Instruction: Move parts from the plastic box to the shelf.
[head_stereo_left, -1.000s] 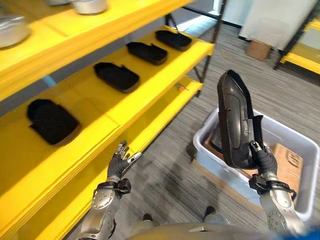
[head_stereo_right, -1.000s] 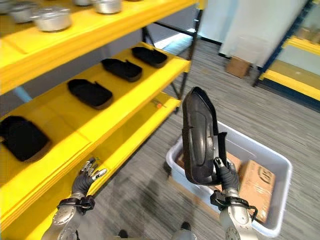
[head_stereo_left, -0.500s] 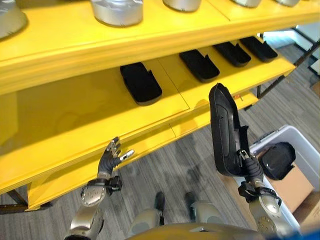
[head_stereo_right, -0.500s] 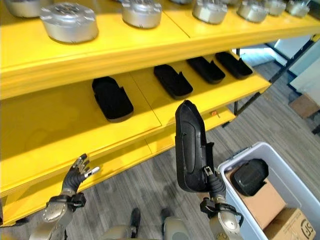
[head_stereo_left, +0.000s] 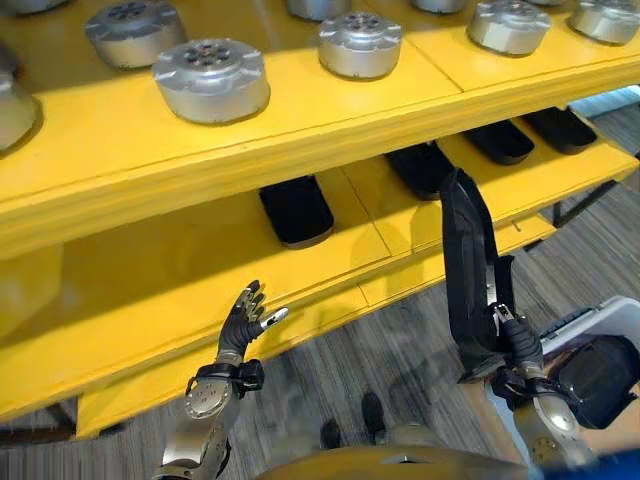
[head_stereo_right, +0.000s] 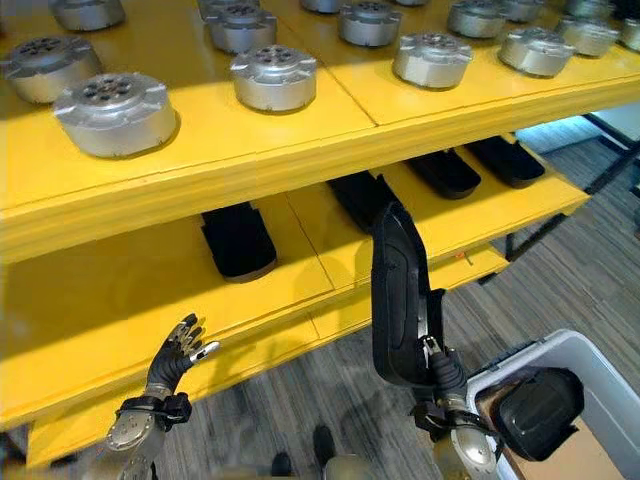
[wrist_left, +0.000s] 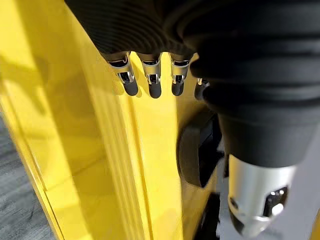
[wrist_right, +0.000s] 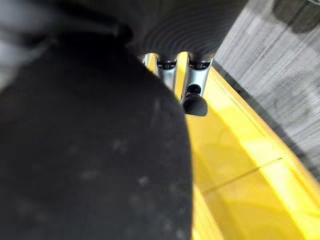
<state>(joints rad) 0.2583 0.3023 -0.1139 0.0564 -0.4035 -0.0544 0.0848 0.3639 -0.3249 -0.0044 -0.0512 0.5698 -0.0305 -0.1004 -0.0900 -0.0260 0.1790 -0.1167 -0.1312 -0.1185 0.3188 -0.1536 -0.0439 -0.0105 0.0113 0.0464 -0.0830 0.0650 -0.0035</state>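
In the lower right of the head views, the right hand (head_stereo_left: 517, 345) is clamped on the bottom end of a long black part (head_stereo_left: 468, 270), holding it upright so that its upper end stands in front of the yellow shelf (head_stereo_left: 200, 260) at the level of the middle board. In the right wrist view the part (wrist_right: 90, 150) bulks dark beside the hand's fingers (wrist_right: 192, 95), which curl at its edge with the yellow board behind them.

In the lower left of the frame, the left hand (head_stereo_left: 243, 318) is raised with its fingers spread apart and holding nothing, just in front of the edge of the middle board. Its wrist view shows the straight fingers (wrist_left: 150, 82) over the yellow board.

On that board lie several flat black parts (head_stereo_left: 296, 209) in a row running to the upper right. The top board carries round silver metal parts (head_stereo_left: 212, 80). In the lower right corner sits the plastic box (head_stereo_right: 590, 370), with another black part (head_stereo_right: 540, 412) inside it.
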